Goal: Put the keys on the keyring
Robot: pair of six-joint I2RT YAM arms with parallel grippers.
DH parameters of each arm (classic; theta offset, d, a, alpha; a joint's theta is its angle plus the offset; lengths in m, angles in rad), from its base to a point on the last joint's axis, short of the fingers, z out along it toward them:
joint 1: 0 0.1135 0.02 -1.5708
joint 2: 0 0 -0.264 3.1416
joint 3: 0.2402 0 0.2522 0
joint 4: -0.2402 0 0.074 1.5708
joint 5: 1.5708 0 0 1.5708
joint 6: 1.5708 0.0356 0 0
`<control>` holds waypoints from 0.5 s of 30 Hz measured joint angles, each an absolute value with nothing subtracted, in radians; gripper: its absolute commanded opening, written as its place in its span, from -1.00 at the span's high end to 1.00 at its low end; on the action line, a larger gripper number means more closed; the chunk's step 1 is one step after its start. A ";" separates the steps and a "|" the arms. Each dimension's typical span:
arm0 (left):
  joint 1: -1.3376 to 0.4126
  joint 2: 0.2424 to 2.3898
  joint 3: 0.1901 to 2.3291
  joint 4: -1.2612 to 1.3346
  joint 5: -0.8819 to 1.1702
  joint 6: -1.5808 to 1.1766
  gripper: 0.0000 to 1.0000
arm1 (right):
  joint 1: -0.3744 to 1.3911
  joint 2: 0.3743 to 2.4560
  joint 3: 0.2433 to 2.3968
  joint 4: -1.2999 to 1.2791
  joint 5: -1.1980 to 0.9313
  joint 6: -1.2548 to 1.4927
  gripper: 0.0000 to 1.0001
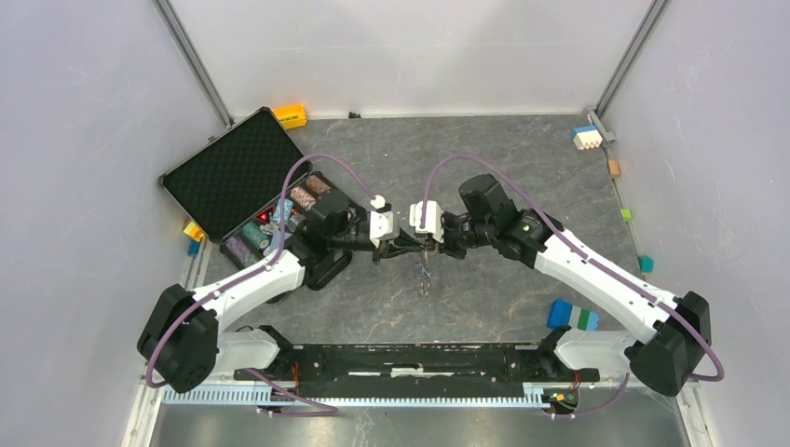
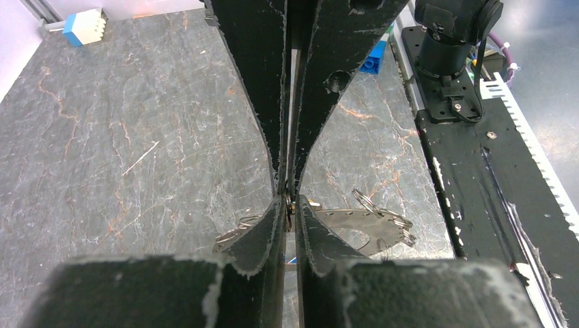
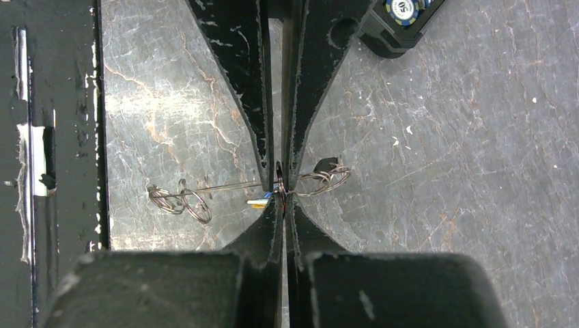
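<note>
My two grippers meet tip to tip above the middle of the table. The keyring [image 2: 372,222] is a flat silvery plate with a row of holes and several small split rings [image 3: 179,198]; it hangs below the tips [image 1: 425,270]. My right gripper [image 3: 283,199] is shut on its thin edge. My left gripper [image 2: 290,205] faces it, jaws a narrow slit apart around the same edge. The keys show only as a tiny blue and yellow sliver [image 3: 259,202] just beside the pinched spot; how they sit on the ring is hidden. The tips, left [image 1: 416,248] and right [image 1: 431,248], are almost touching.
An open black case [image 1: 233,172] with poker chips [image 1: 279,219] lies at the left, close to my left arm. Toy blocks sit at the edges: orange [image 1: 290,115], white and blue [image 1: 587,137], blue and green [image 1: 571,315]. The black base rail [image 1: 419,358] runs along the near edge.
</note>
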State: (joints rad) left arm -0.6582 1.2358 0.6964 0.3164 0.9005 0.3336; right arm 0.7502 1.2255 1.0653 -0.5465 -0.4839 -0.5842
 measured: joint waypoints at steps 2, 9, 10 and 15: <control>-0.658 1.236 0.696 0.317 0.900 0.334 0.86 | 0.751 1.225 1.065 -0.546 -0.484 -0.583 1.00; -0.658 1.236 0.696 0.317 0.899 0.331 0.96 | 0.751 1.225 1.065 -0.546 -0.484 -0.580 1.00; -0.658 1.236 0.696 0.317 0.899 0.330 0.96 | 0.751 1.225 1.065 -0.546 -0.484 -0.580 0.99; -0.657 1.227 0.678 0.348 0.896 0.309 0.96 | 0.751 1.217 1.053 -0.533 -0.488 -0.574 0.58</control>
